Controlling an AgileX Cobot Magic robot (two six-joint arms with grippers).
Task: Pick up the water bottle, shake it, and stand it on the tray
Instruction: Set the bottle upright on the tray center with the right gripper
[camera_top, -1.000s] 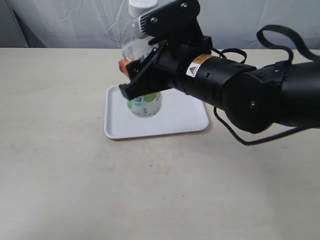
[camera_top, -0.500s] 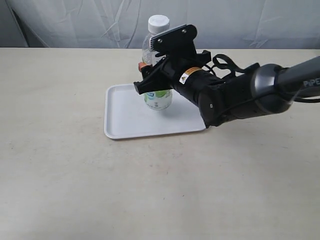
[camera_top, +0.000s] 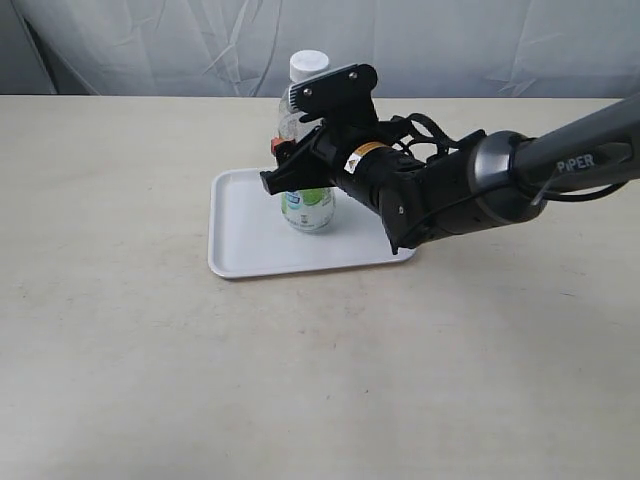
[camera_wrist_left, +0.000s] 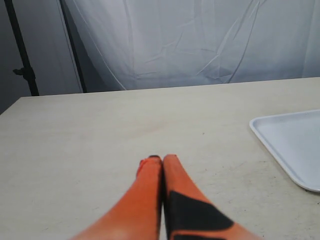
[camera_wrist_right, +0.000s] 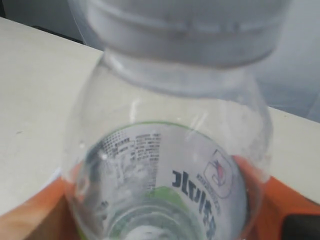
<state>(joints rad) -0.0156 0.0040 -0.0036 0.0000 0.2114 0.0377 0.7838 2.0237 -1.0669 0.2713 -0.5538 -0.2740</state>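
Exterior view: right gripper (camera_top: 287, 166) clamps water bottle (camera_top: 308, 209) upright on tray (camera_top: 250, 242)

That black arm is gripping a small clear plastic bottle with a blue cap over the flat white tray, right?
Not quite. The exterior view shows a white screw cap, not blue, on the small clear plastic bottle. The right gripper does grip it over the flat white tray.

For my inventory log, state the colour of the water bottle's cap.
White. The cap of the water bottle shows best in the exterior view.
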